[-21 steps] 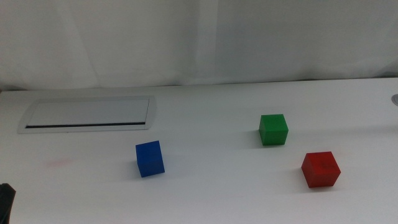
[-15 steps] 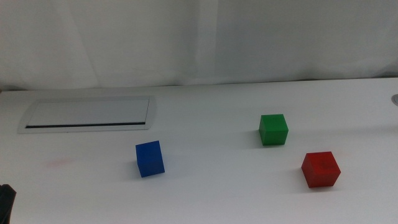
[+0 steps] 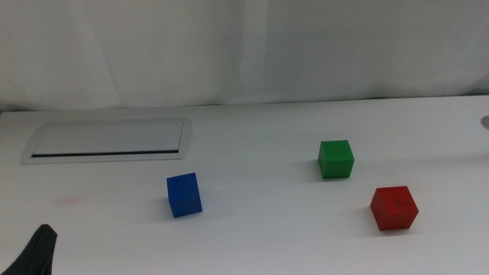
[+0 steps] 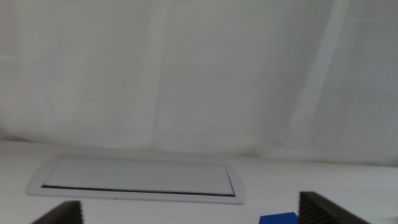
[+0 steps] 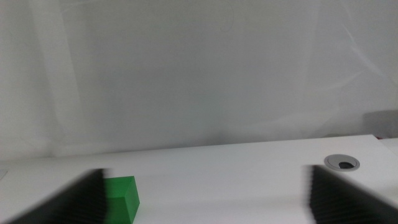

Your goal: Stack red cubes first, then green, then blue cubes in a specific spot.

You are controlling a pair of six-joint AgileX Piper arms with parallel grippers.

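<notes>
Middle view: left end effector (image 3: 40, 250) now further into frame at near-left corner, jaws apart. I read jaws opening, arms still. Right end effector (image 5: 202, 196) apart, waiting. Red cube (image 3: 394, 207) near right, green cube (image 3: 336, 159) beyond, blue cube (image 3: 184, 195) centre-left; nothing stacked.

Three small matte solid cubes sit on the white bench (image 3: 260, 229): one red cube (image 3: 394, 208), one green cube (image 3: 336, 159) and one deep-blue cube (image 3: 184, 195), each a single piece of its colour and none stacked on another. One flat grey-framed rectangular panel (image 3: 107, 140) lies in the bench top, one faint pink smudge (image 3: 74, 201) marks the surface, and one small round grey fitting (image 5: 341, 163) shows in the right wrist view. Two dark end effectors are counted: the left end effector (image 4: 186, 214) and the right end effector (image 5: 205, 196), each with two jaws spread wide apart.
</notes>
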